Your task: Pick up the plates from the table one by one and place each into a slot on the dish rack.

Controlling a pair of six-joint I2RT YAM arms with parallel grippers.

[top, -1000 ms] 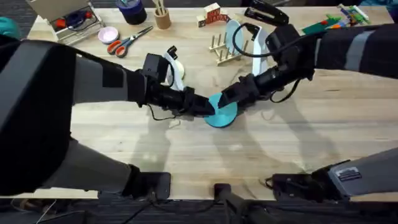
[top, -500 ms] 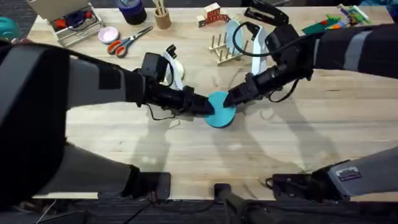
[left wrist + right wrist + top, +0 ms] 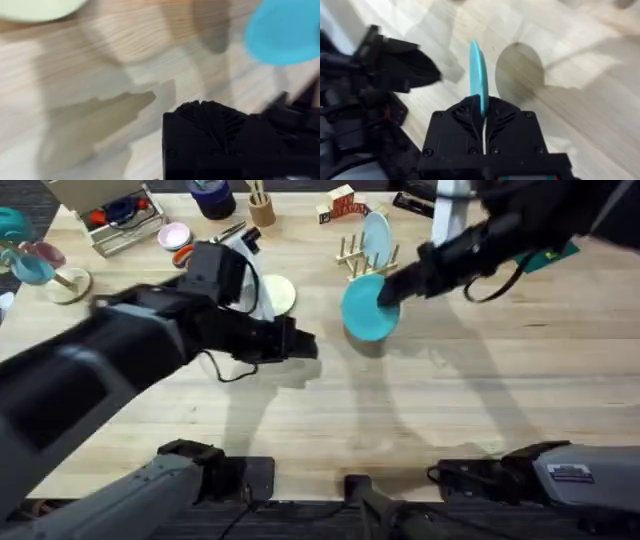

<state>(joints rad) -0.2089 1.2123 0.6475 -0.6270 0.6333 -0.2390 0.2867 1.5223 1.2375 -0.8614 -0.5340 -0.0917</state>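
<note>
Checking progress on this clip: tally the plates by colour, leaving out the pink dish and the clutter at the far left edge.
Turquoise plate: 1
Cream plate: 1
Pale blue plate: 1
Total: 3

Above the wooden table (image 3: pixel 100 75), a turquoise plate (image 3: pixel 287 32) and a cream-yellow plate (image 3: pixel 40 7) show at opposite edges.

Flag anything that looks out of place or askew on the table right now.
Nothing stands out. The turquoise plate is off the table, pinched edge-on in the right gripper near the dish rack, as expected. The cream plate lies flat.
</note>
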